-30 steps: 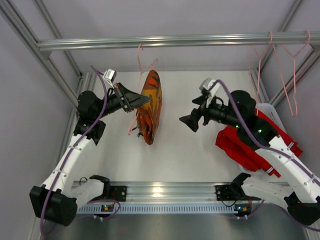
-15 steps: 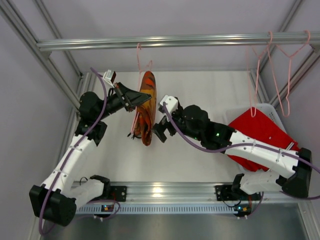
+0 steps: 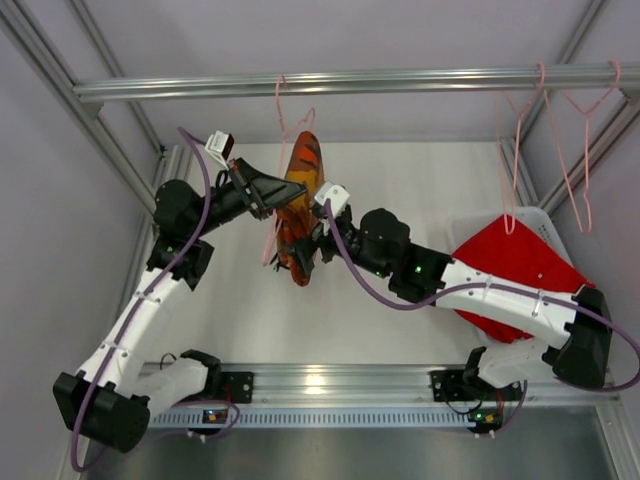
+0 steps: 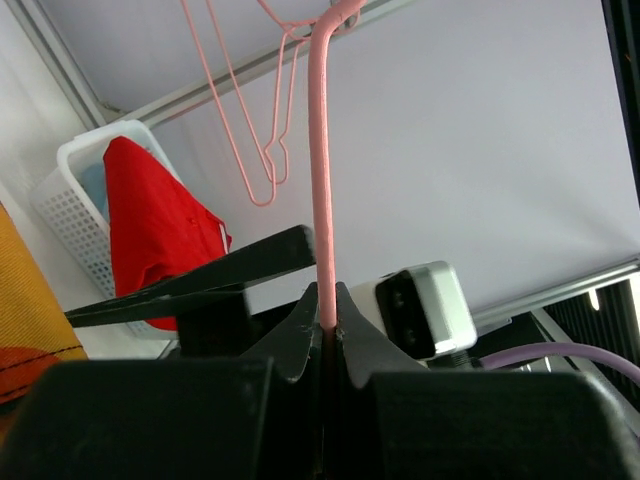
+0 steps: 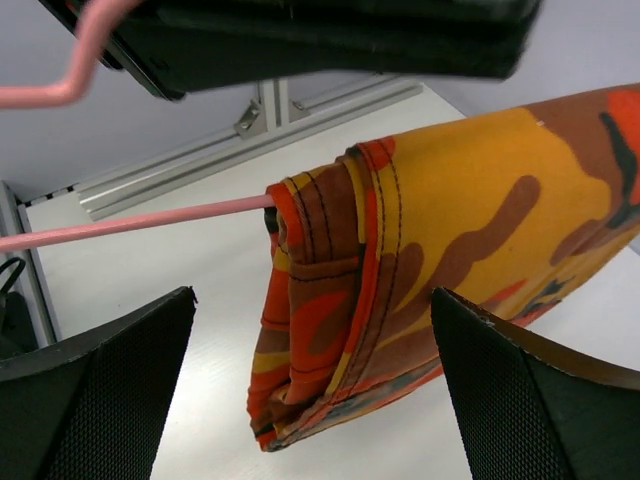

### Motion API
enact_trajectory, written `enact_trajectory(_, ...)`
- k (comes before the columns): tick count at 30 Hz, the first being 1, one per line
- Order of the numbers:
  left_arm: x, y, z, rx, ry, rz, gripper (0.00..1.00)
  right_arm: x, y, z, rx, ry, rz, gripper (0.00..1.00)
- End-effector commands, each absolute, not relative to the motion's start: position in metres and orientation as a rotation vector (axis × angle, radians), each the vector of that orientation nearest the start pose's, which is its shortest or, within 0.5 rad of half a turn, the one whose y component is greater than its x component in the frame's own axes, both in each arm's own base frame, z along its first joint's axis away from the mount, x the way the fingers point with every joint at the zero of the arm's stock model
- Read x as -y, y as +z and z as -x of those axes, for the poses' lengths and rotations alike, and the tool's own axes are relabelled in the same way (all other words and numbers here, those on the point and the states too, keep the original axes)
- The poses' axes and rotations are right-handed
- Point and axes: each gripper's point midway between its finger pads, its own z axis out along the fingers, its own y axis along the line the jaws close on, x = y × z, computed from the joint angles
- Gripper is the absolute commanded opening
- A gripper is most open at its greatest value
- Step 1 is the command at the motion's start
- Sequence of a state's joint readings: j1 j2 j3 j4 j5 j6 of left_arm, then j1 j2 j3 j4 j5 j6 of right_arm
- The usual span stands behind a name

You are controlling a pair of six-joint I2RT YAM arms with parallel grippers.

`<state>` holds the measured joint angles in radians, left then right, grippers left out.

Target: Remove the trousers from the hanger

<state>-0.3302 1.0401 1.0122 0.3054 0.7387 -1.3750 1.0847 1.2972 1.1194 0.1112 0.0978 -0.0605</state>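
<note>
Since a moment ago the right gripper (image 5: 311, 300) has swung away from the basket (image 4: 60, 215) and come right up to the orange trousers (image 5: 430, 250). Its two fingers (image 5: 100, 400) are spread wide, one on each side of the folded cloth, and they hold nothing yet. The orange trousers hang over the pink bar of the hanger (image 4: 322, 200), right in front of this gripper and between its fingers. I cannot tell if a finger touches the cloth. The left gripper (image 4: 325, 305) is pinched tight on the thin pink wire of the hanger, a bit below the hook, so the hanger cannot swing away. The red trousers (image 3: 510, 265) are off their hanger and lie over the basket, far behind the right gripper and well away from the left one. Some bare hangers (image 4: 268, 203) hang on the rail (image 3: 400, 78), far from both grippers. So I think this is the last pair on a hanger, and the step now is to get hold of it. Next, I think the right gripper needs to close on the thick folded edge in front of it, on the cloth only and not on the pink bar. Then it can pull the cloth off the bar while the left gripper holds the hanger tight. If it pinches the bar too, the trousers will not slide off.
</note>
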Motion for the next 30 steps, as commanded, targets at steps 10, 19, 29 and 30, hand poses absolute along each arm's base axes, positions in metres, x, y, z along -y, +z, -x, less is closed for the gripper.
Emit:
enact_trajectory(10, 0.226, 0.528, -0.188, -1.29, -1.821, -0.207, 0.0, -0.382, 0.338, -0.265, -1.49, 0.607, 0.694, 0.97)
enact_trajectory(19, 0.225, 0.534, -0.181, -1.271, -1.834, -0.226, 0.0, -0.342, 0.34, -0.292, -1.511, 0.461, 0.615, 0.78)
enact_trajectory(29, 0.226, 0.531, -0.181, -1.285, -1.836, -0.219, 0.0, -0.328, 0.349, -0.314, -1.509, 0.346, 0.54, 0.78)
enact_trajectory(30, 0.226, 0.53, -0.182, -1.29, -1.838, -0.217, 0.0, -0.327, 0.35, -0.315, -1.509, 0.349, 0.54, 0.7)
